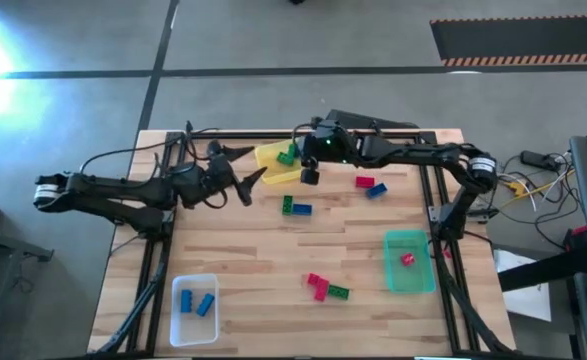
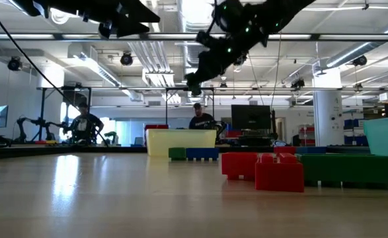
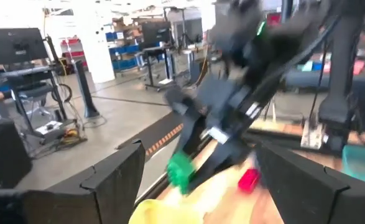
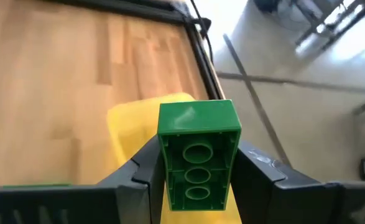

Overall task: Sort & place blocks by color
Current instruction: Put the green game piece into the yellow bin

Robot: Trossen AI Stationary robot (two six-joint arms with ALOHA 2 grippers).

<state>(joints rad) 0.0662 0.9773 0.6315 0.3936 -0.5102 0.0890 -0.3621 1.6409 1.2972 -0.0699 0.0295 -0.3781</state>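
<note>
My right gripper reaches from the table's right to the far middle and is shut on a green block above the yellow bin. My left gripper is open and empty just left of that bin, raised off the table. Its wrist view shows the green block in the other arm's fingers. Loose blocks lie on the table: a red and a blue one, a green and a blue one, and red ones with a green one. My right gripper pinches the green block by its two long sides between the two fingers. The fingers lie along the block, whose hollow underside faces the wrist camera. The block is lifted clear, over the yellow bin.
A clear bin with blue blocks stands at the near left. A translucent green bin with a red block stands at the near right. The table's black frame runs along its edges. A person shows in the room behind.
</note>
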